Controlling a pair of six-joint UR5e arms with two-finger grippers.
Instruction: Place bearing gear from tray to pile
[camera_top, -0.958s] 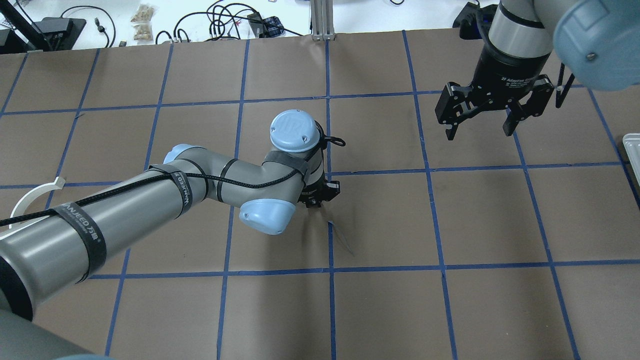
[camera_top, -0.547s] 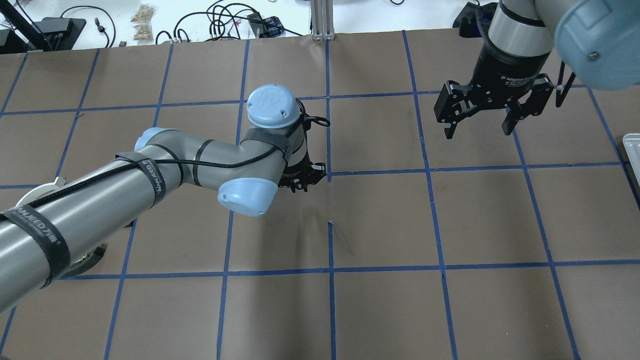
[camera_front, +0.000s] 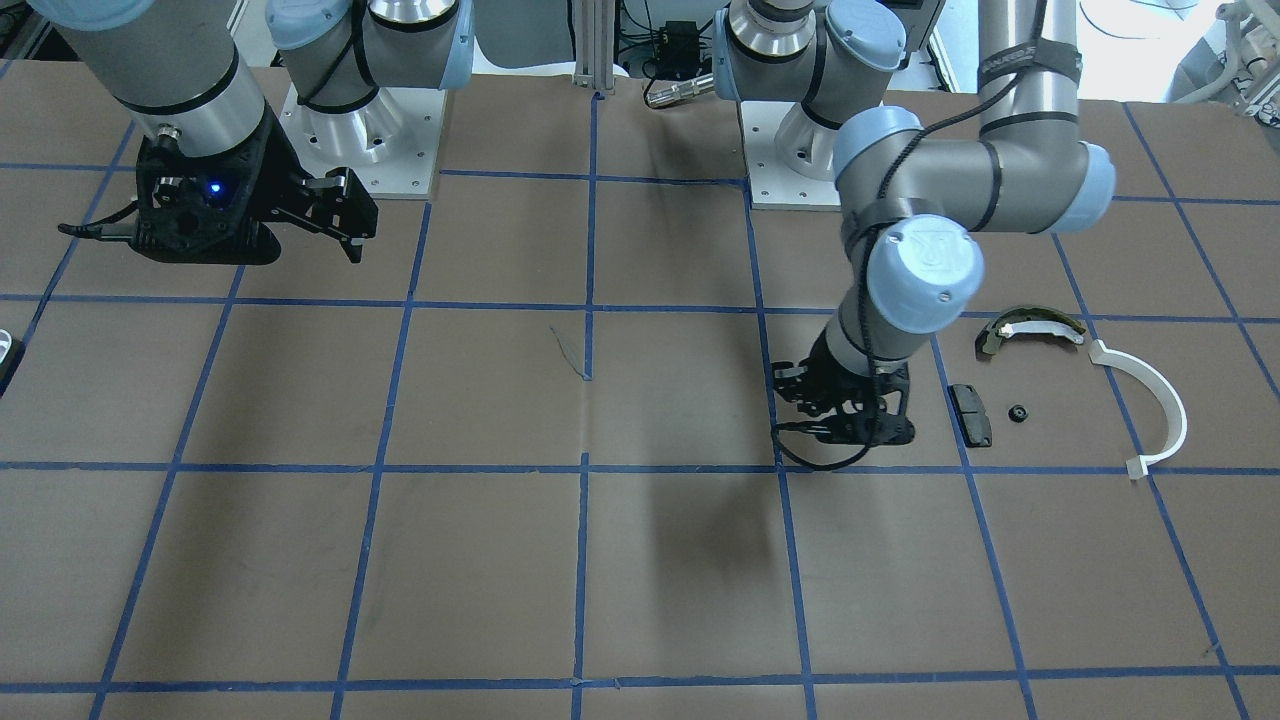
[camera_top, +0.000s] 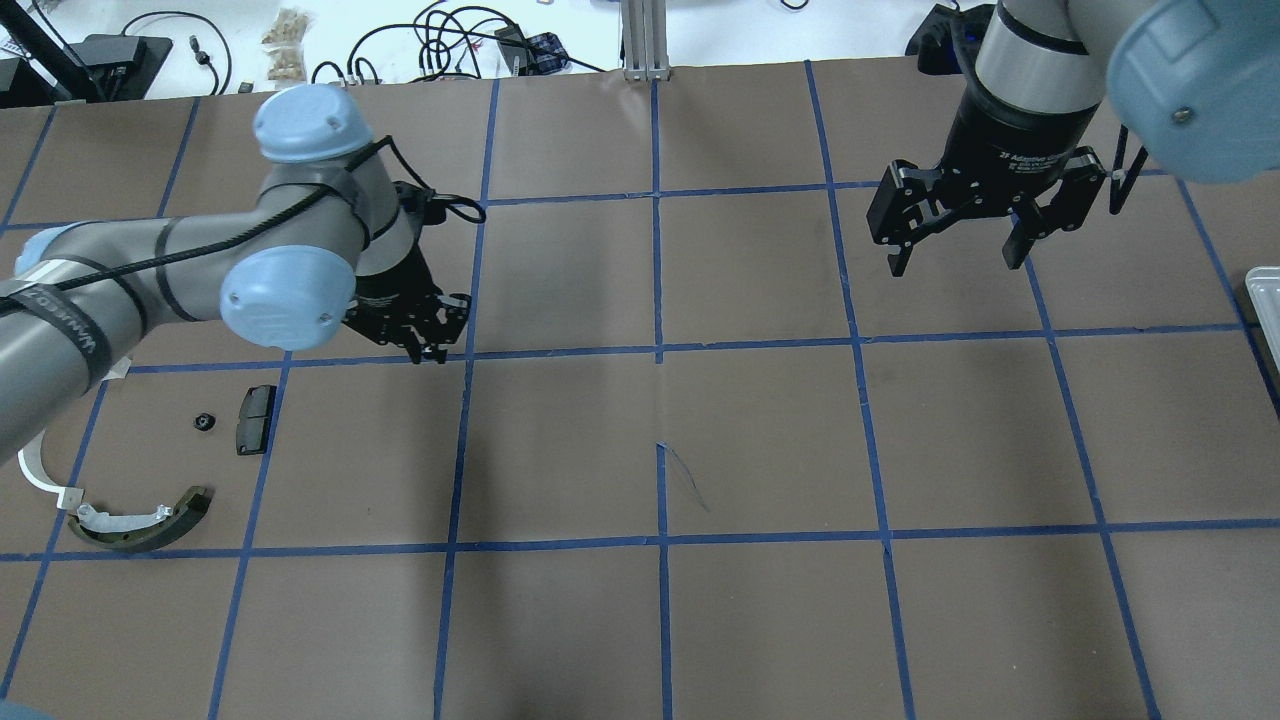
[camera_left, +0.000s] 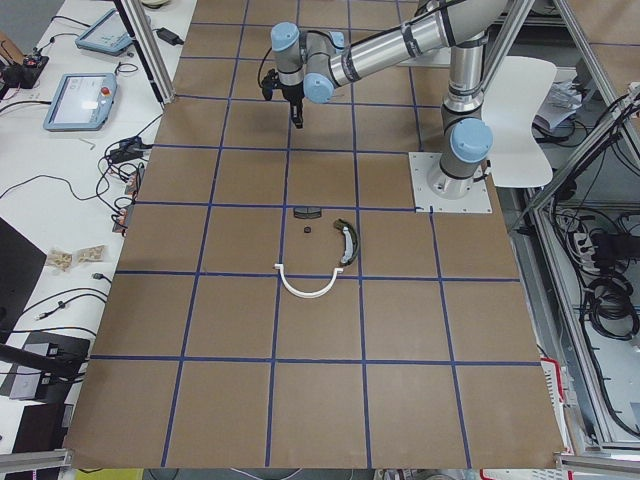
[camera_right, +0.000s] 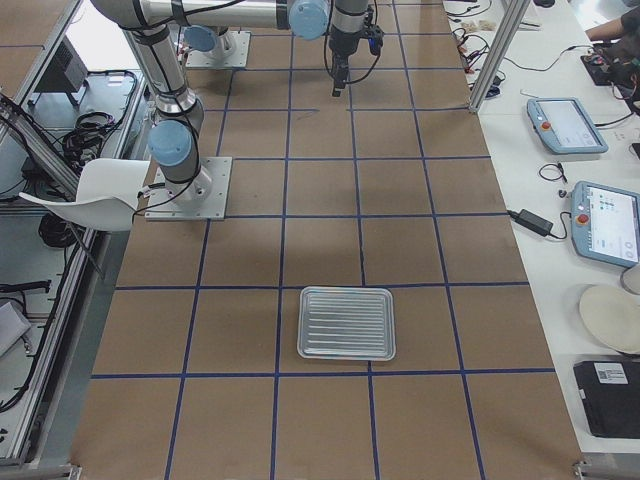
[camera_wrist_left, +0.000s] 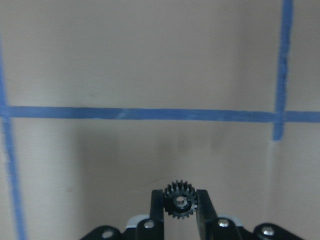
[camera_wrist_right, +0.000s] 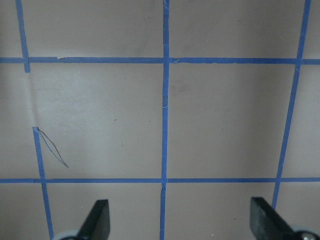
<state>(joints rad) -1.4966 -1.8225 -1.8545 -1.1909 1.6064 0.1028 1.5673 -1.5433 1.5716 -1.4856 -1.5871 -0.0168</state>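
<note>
My left gripper (camera_wrist_left: 180, 206) is shut on the bearing gear (camera_wrist_left: 180, 200), a small black toothed wheel held between the fingertips. In the overhead view the left gripper (camera_top: 428, 348) hangs over a blue tape line, about one grid square to the right of the pile. The pile holds an olive-green shoe (camera_top: 140, 525), a white arc (camera_top: 38, 468), a black pad (camera_top: 256, 418) and a small black round part (camera_top: 204, 421). My right gripper (camera_top: 955, 255) is open and empty at the far right. The tray (camera_right: 347, 322) is empty.
The table is brown paper with a blue tape grid. The tray's edge shows at the right border of the overhead view (camera_top: 1262, 300). Cables and boxes lie beyond the table's far edge (camera_top: 440, 45). A small tear marks the paper (camera_top: 685, 478).
My left arm has swung left across the table toward the pile, carrying the gear. The pile parts have come into view. The right gripper has stayed open and barely moved.
</note>
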